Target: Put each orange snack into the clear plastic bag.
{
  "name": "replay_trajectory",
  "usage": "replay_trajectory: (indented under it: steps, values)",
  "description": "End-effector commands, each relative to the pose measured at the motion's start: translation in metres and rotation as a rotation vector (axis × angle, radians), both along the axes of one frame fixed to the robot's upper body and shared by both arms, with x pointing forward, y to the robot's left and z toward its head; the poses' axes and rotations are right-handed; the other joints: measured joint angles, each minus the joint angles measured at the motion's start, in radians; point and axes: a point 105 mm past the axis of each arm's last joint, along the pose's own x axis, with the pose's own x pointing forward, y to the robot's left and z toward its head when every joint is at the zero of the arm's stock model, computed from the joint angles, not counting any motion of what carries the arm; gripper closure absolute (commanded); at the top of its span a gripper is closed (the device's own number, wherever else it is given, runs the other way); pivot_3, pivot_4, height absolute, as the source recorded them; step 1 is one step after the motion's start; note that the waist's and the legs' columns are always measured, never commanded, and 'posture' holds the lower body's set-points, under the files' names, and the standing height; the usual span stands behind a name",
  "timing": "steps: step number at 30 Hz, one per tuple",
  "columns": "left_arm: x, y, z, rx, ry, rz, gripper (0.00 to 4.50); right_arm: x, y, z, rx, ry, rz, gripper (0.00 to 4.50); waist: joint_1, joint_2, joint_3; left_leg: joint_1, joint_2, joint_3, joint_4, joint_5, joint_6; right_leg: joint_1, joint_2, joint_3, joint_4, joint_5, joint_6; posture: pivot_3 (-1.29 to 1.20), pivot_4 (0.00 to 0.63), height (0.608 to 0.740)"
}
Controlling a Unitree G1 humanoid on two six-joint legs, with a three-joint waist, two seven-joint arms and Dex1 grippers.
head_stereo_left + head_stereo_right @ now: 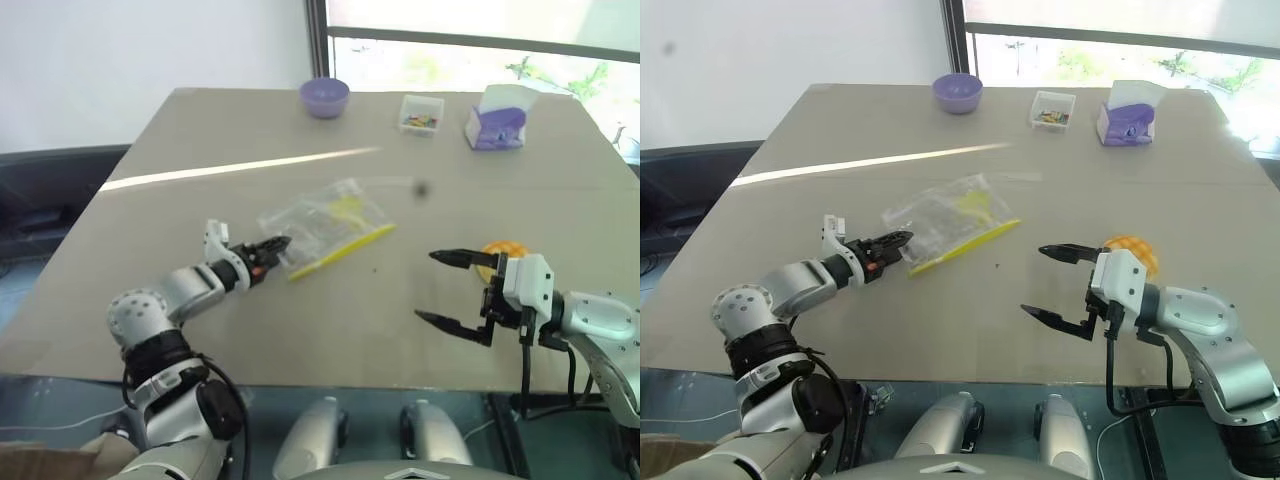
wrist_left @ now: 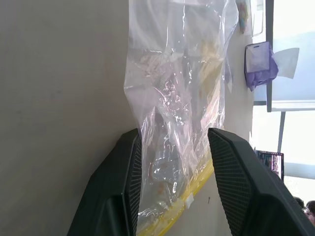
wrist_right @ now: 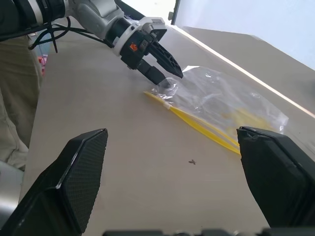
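The clear plastic bag (image 1: 325,225) lies flat near the table's middle, its yellow seal strip (image 1: 340,250) along the near edge. My left gripper (image 1: 278,246) is at the bag's near left corner. Its fingers (image 2: 123,187) stand a little apart with the crinkly film (image 2: 177,98) between them, not pinched. The right wrist view shows the same gripper (image 3: 170,78) at the bag (image 3: 221,101). My right gripper (image 1: 425,287) hovers wide open over the table to the right, pointing left, with nothing between its fingers. The orange snack (image 1: 1130,250) sits just behind it, partly hidden.
Along the far edge stand a purple bowl (image 1: 324,97), a small clear box of colourful bits (image 1: 421,112) and a purple-and-white tissue box (image 1: 497,120). Bare tabletop (image 1: 330,310) lies between my two grippers and along the near edge.
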Motion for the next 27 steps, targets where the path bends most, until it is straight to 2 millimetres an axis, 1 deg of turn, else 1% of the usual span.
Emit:
replay_trajectory:
  steps: [1,2,3,4,6,8,11,14,17,19,23,27]
  values:
    - [-0.003,-0.020,-0.022,-0.015,0.083,-0.060,3.87,-0.001,0.001,0.008,0.014,-0.042,0.000,0.00,0.000,0.000,0.000,0.000,0.000,0.000,0.000,0.000,0.000,0.000,0.000,0.000,0.000,0.000,0.000,0.00,0.150,0.740]
    - [-0.003,-0.021,-0.022,-0.029,0.083,-0.063,4.31,-0.001,0.001,0.007,0.015,-0.038,-0.004,0.00,0.001,0.001,-0.001,0.000,0.000,0.000,0.000,0.000,0.000,0.000,0.000,0.000,0.000,0.000,0.000,0.00,0.150,0.740]
    - [-0.003,-0.023,-0.021,-0.039,0.082,-0.066,4.45,-0.001,0.001,0.007,0.015,-0.036,-0.008,0.00,0.000,0.004,-0.002,0.000,0.000,0.000,0.000,0.000,0.000,0.000,0.000,0.000,0.000,0.000,0.000,0.00,0.150,0.740]
    - [-0.003,-0.023,-0.021,-0.044,0.081,-0.068,4.45,-0.001,0.001,0.007,0.015,-0.034,-0.011,0.00,-0.001,0.004,-0.002,0.001,0.000,0.000,0.000,0.000,0.000,0.001,0.000,0.000,0.000,0.000,0.001,0.00,0.150,0.740]
    - [-0.002,-0.020,-0.006,-0.070,0.042,-0.062,4.45,0.001,-0.001,0.006,0.015,-0.032,-0.037,0.00,-0.001,0.004,-0.003,0.001,0.000,0.000,0.000,0.000,0.001,0.001,0.000,0.000,0.000,-0.001,0.001,0.00,0.150,0.740]
    - [0.001,-0.016,0.019,-0.112,-0.034,-0.046,4.45,0.003,-0.002,0.006,0.015,-0.043,-0.060,0.00,-0.001,0.001,-0.001,0.001,0.000,-0.001,0.000,0.000,0.001,0.001,0.000,0.000,0.000,-0.002,0.003,0.00,0.150,0.740]
    - [0.003,-0.016,0.054,-0.187,-0.136,-0.017,4.45,0.010,-0.001,0.007,-0.012,-0.110,-0.086,0.00,-0.001,-0.009,0.005,-0.002,0.000,-0.002,0.000,0.000,0.000,-0.001,0.000,-0.001,0.000,-0.001,0.001,0.00,0.150,0.740]
    - [0.003,-0.021,0.086,-0.258,-0.199,0.013,4.45,0.023,0.003,0.007,-0.052,-0.197,-0.120,0.00,-0.007,-0.018,0.011,-0.004,0.002,-0.002,0.001,0.000,-0.001,-0.003,-0.002,0.000,0.000,0.000,0.001,0.00,0.150,0.740]
    - [0.003,-0.026,0.120,-0.353,-0.236,0.042,4.45,0.040,0.013,0.009,-0.073,-0.288,-0.164,0.00,-0.013,-0.019,0.012,-0.005,0.003,0.000,0.000,0.000,-0.001,-0.006,-0.002,0.002,0.000,0.000,0.000,0.00,0.150,0.740]
    - [0.004,-0.029,0.137,-0.387,-0.267,0.061,4.45,0.053,0.020,0.009,-0.080,-0.338,-0.195,0.00,-0.014,-0.019,0.012,-0.005,0.003,0.000,0.000,-0.001,-0.001,-0.006,-0.002,0.002,0.000,0.000,0.000,0.00,0.150,0.740]
    - [0.005,-0.037,0.163,-0.426,-0.319,0.077,4.45,0.077,0.035,0.009,-0.095,-0.400,-0.252,0.00,-0.018,-0.021,0.013,-0.004,0.001,0.001,0.000,0.000,-0.001,-0.006,0.001,0.002,0.000,0.000,0.000,0.00,0.150,0.740]
    - [0.006,-0.042,0.181,-0.456,-0.352,0.076,4.45,0.092,0.050,0.019,-0.061,-0.439,-0.276,0.00,-0.023,-0.022,0.013,-0.005,0.000,0.001,0.000,0.000,-0.001,-0.006,0.002,0.002,0.000,0.000,0.000,0.00,0.150,0.740]
